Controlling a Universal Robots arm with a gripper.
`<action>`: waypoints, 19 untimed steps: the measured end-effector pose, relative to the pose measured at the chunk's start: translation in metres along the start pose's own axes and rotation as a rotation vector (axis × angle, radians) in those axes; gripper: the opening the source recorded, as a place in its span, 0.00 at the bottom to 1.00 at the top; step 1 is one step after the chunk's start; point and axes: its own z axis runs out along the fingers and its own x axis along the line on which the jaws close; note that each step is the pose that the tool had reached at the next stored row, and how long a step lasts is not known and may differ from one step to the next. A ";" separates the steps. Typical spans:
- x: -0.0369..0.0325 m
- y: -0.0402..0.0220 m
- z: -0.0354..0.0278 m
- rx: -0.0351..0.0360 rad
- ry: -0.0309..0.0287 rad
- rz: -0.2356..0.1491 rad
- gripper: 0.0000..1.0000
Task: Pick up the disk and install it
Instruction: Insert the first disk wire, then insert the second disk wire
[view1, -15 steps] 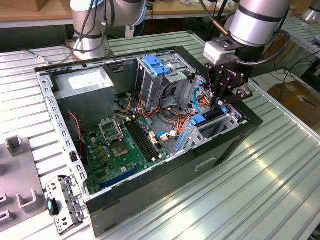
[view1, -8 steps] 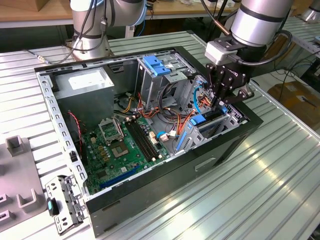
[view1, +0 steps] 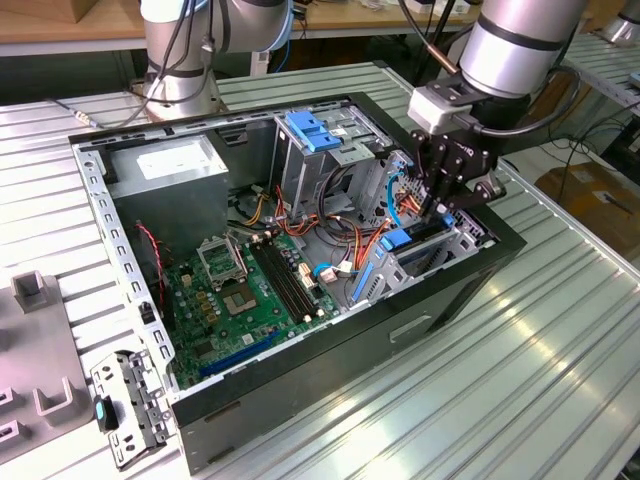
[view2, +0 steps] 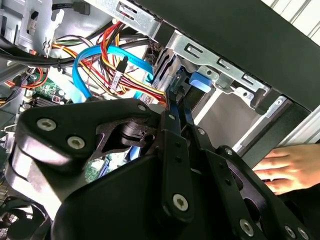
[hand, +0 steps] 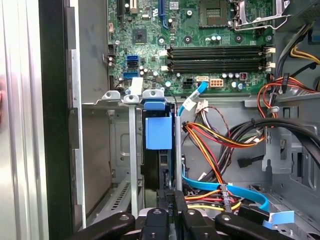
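Observation:
The disk (hand: 159, 167) stands on edge in the metal drive bay (hand: 131, 150) at the front corner of the open computer case, its blue plastic rail tab (hand: 159, 127) at its end. In the exterior view the disk (view1: 404, 240) sits low in the bay at the case's right end. My gripper (view1: 441, 208) reaches down onto it from above. In both wrist views the black fingers (hand: 169, 210) press close on the disk's thin edge, and the gripper (view2: 181, 125) is shut on the disk (view2: 186, 107).
Orange, yellow and blue cables (hand: 215, 145) crowd the space beside the bay. The motherboard (view1: 250, 290), power-supply box (view1: 165, 160) and light-blue latch piece (view1: 315, 130) lie further inside. A person's hand (view2: 290, 167) rests just outside the case wall. A second arm's base (view1: 180, 60) stands behind.

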 end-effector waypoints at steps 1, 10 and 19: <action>0.0000 0.0000 0.0012 0.0000 -0.0017 0.000 0.17; 0.0005 -0.0002 -0.0089 0.0002 -0.0042 0.000 0.16; 0.0006 -0.0003 -0.0100 0.0002 -0.0043 0.000 0.11</action>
